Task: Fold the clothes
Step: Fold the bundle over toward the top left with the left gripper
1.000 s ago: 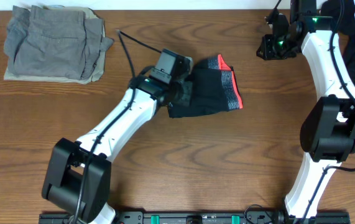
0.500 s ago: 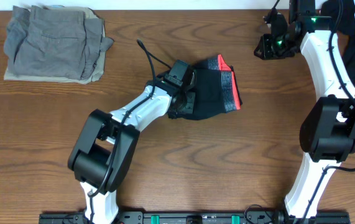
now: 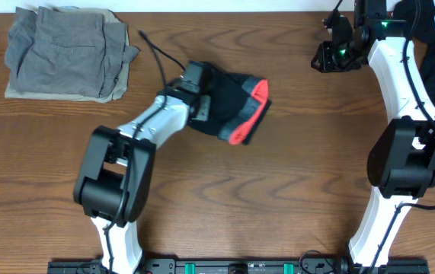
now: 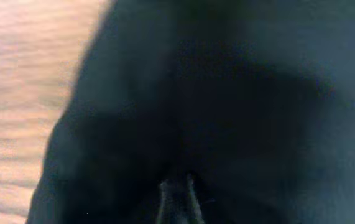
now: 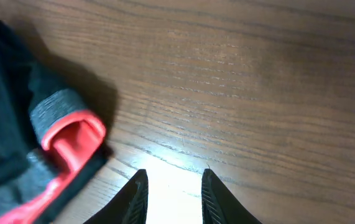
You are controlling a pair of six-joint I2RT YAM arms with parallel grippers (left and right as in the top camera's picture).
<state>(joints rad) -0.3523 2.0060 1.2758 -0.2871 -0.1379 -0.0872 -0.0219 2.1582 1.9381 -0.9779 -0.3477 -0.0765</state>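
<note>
Two arms, fold underway | left jaws in black garment, grip unclear | right jaws part-open, empty | next, likely: square it up.

Robotics lab: white robot arms at a wooden table

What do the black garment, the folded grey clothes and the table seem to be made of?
The black garment looks like soft, matte knit fabric with a grey and coral-red edge band; it bunches loosely. The folded grey clothes look like thin woven cloth, perhaps cotton, matte and creased. The table shows brown wood grain with a slight sheen; whether it is solid wood or laminate, I cannot tell.
</note>
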